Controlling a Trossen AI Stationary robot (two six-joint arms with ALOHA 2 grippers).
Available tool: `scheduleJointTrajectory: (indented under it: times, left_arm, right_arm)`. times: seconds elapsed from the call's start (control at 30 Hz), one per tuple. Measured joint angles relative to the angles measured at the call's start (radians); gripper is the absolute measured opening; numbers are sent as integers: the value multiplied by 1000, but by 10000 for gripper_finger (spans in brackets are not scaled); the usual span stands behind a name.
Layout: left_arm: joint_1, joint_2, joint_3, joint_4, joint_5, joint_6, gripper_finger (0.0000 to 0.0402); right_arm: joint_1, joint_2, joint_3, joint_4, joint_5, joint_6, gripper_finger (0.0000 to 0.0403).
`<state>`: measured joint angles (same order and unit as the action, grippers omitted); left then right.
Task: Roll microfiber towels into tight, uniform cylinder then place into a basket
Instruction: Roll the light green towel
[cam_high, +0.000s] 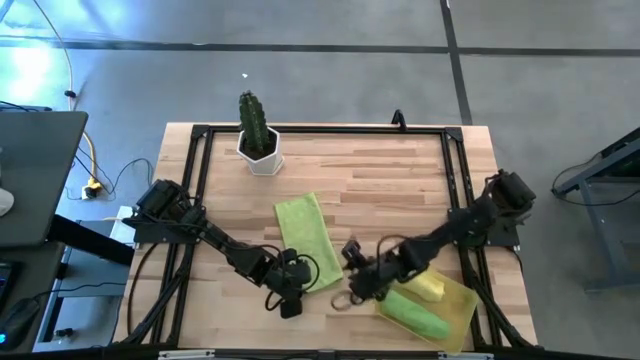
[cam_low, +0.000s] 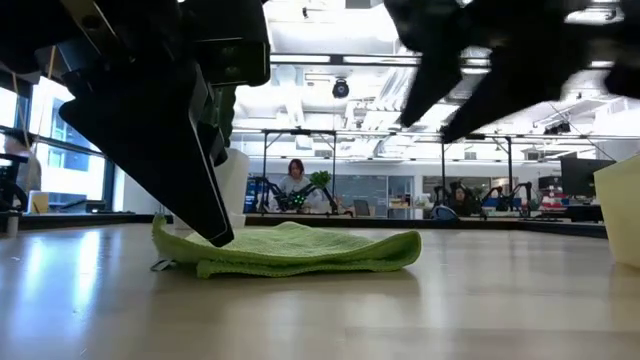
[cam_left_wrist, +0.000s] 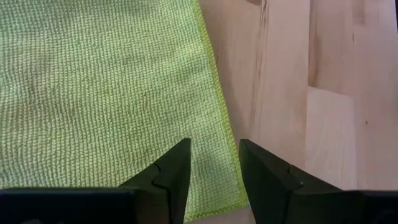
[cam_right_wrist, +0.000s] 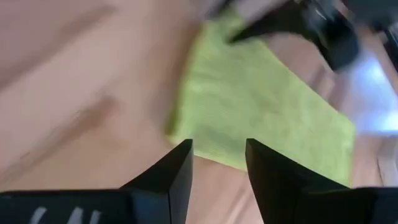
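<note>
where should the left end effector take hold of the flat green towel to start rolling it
Probably at the near short edge of the flat green towel, by the corner, coming down from above. It lies spread flat on the table, so only the edge can be pinched. The left end effector is already there, open, with the hem between its fingers.

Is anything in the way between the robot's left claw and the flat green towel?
Nothing visible is. The left gripper hangs open right over the near corner of the flat lime green towel, with only bare table beside it. The right gripper is close by, open too.
</note>
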<state>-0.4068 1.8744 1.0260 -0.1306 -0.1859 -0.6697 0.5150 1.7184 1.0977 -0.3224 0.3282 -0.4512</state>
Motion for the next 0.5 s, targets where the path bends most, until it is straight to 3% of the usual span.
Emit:
scheduleJointTrajectory:
  times: [0.1, 0.27, 0.5]
  left_arm:
    - [0, -1, 0, 0, 24, -10, 127]
    - [-4, -1, 0, -16, 80, -51, 127]
    - [-17, -34, 0, -75, 56, -79, 126]
  right_arm:
    - [-51, 22, 1, 17, -8, 12, 142]
    - [-103, 69, 0, 2, -66, -192, 141]
    - [-118, 84, 0, 19, -209, -433, 141]
